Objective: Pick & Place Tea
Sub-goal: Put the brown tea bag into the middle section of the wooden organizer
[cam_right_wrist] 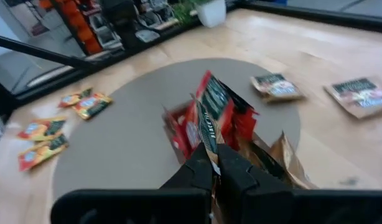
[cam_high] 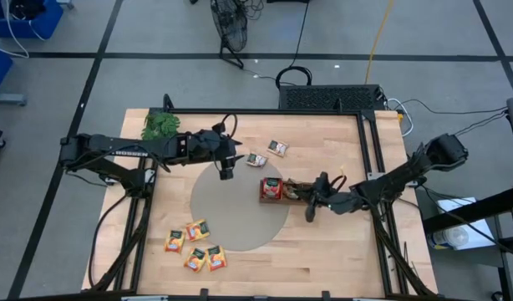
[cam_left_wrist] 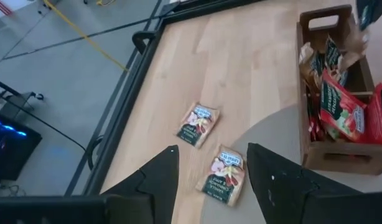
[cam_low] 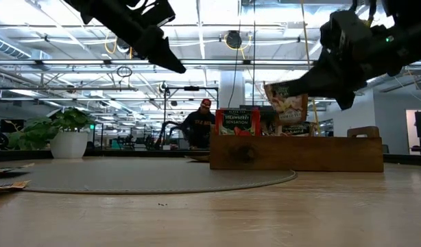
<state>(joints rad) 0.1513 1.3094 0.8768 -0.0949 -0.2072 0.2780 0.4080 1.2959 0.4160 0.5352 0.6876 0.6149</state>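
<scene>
We see the bench (cam_high: 323, 251) evenly lit from overhead in the high view, with only faint, soft shadows under the arms and no hard glare on the wood. In the low view we look into bright ceiling strip lights (cam_low: 197, 48) that wash out the far room, so both arms read as dark silhouettes against them, and the near bench surface is softly out of focus. Our left wrist view is slightly blurred throughout, with the left pincer's fingers (cam_left_wrist: 157, 180) dark and unsharp. In the right wrist view the near sachets (cam_right_wrist: 213, 115) are smeared, and straight bench edges bow towards the frame's borders.
</scene>
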